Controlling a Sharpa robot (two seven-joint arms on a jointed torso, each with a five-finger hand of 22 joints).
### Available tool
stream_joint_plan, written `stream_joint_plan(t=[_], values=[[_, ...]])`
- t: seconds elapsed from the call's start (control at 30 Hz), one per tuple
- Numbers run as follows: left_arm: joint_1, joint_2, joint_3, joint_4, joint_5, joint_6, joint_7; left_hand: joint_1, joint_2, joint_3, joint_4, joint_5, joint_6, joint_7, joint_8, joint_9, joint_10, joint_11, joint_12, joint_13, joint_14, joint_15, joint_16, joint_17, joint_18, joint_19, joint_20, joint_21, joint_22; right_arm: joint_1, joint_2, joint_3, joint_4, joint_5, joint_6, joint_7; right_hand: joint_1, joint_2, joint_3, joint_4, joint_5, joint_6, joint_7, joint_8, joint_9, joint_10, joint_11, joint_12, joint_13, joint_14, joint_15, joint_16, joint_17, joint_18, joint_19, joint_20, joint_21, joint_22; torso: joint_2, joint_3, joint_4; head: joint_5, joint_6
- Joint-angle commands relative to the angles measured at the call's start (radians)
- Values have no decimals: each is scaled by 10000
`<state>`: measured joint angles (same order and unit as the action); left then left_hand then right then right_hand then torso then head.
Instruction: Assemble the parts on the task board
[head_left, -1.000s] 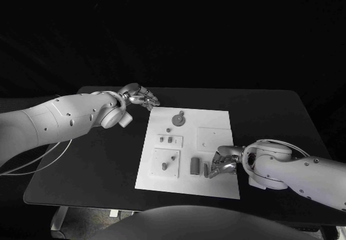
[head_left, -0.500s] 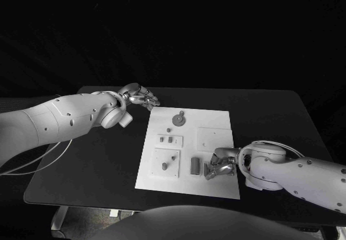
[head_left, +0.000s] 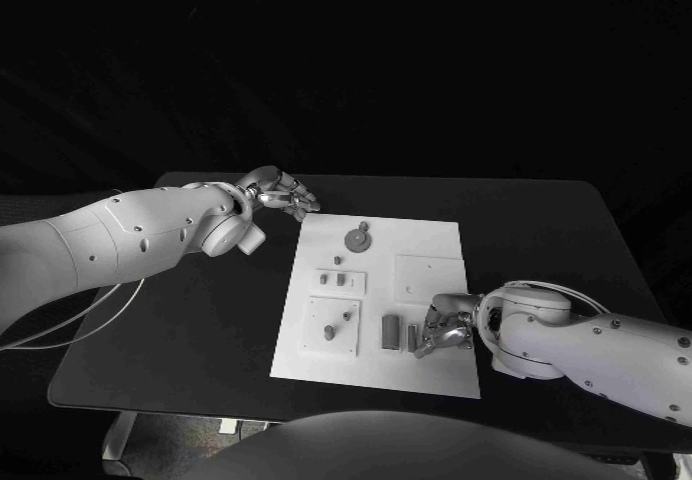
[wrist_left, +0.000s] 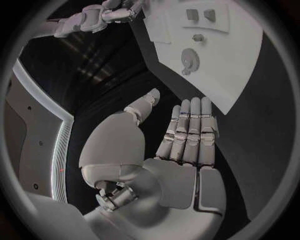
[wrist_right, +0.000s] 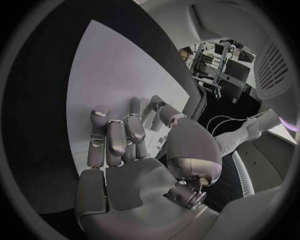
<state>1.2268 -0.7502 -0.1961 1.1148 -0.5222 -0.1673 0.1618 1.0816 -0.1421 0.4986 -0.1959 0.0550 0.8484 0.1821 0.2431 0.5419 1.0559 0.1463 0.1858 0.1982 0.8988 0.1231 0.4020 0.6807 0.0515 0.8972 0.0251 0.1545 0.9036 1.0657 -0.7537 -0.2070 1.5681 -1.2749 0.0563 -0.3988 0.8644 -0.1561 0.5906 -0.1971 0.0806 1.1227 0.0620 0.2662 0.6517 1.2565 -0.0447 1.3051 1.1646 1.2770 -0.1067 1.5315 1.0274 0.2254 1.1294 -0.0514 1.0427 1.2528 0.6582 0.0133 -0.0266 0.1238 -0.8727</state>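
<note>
I see a black table (head_left: 548, 215) with rounded corners, matte, taking up the middle of my head view. Behind and to both sides of it, all dark; I can't make out a wall or floor. Below the table's near left corner a pale leg or bracket (head_left: 118, 438) shows. Light falls evenly on the tabletop, no hard shadows.

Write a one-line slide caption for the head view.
Right hand reaches onto the task board beside grey parts; left hand hovers off its far corner.
</note>
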Motion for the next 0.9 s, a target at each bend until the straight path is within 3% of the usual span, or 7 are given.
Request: stream_joint_plan(t=[0.03,0.9], values=[[11,15,6,18,-42,99,53,-47,29,4,56,-50,87,-3,52,-14,68,10,-36,-7,-24,63,-70,14,159,-45,46,-54,13,-8,25,-1,-10,-160,-27,-83,-41,47,-14,63,-8,49,1,52,14,61,-18,39,11,78,-4,-29,-4,364,41,33,-48,-7,-2,2,-7,2,1],[10,14,6,2,-42,106,48,-39,27,2,55,-50,91,-7,58,-20,75,5,-36,-7,-21,61,-77,25,161,-45,44,-58,21,-6,-218,14,201,923,-83,5,-129,-96,-37,195,8,39,0,42,5,36,-21,10,-15,60,-3,-49,-46,364,33,22,-67,-15,-2,-6,0,19,1]])
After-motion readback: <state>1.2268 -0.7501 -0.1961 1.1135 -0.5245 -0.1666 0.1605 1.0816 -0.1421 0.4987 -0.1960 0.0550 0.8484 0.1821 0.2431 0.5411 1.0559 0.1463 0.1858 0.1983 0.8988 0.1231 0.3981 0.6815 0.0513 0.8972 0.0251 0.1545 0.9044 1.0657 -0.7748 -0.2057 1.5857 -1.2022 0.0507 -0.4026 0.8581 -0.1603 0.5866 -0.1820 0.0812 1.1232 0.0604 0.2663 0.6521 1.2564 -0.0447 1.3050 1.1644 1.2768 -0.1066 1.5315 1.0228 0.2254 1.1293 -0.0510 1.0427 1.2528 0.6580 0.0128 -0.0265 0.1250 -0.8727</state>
